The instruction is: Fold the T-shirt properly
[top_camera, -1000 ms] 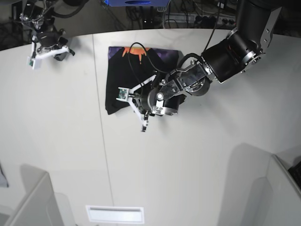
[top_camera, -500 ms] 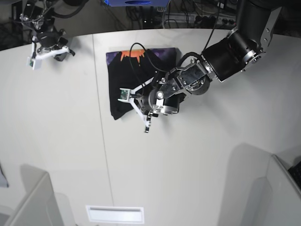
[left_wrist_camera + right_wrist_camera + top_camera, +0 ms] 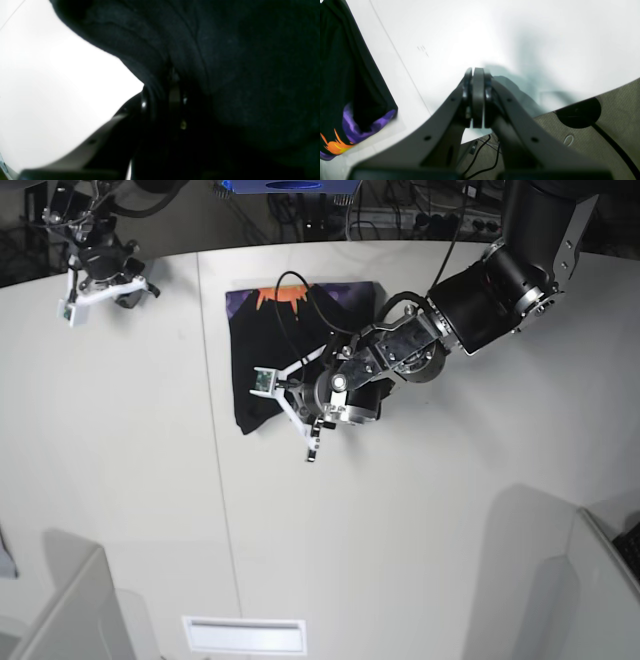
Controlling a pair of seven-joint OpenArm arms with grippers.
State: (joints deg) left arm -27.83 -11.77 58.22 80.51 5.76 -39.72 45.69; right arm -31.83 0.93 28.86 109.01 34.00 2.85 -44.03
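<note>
Garment: a black short-sleeved cloth T-shirt (image 3: 275, 350) with a purple and orange print, lying as a compact folded rectangle on the far middle part of the counter.
Print: the purple and orange band shows along the far edge of the fold in the base view; the right wrist view catches it at one corner (image 3: 337, 142).
Surface: a flat white counter (image 3: 420, 540) with a thin seam line running from far to near just beside the garment's edge.
Left tool: the black and white tool (image 3: 318, 412) of the arm on the base view's right sits low at the near edge of the T-shirt, touching or almost touching the cloth.
Left tool state: narrow, nearly shut (the left wrist view is filled by dark fabric (image 3: 225, 62) pressed close to the lens, and the fingers are lost in shadow).
Left arm: its black jointed body reaches in from the upper right of the base view, lying across the right part of the garment.
Right tool: the tool (image 3: 475, 100) of the other arm stands well apart from the T-shirt, at the far left corner of the counter (image 3: 100, 280).
Right tool state: fingers pressed together with nothing between them.
Beyond the edge: grey carpeted floor (image 3: 607, 120) with black cables (seen past the counter rim in the right wrist view).
</note>
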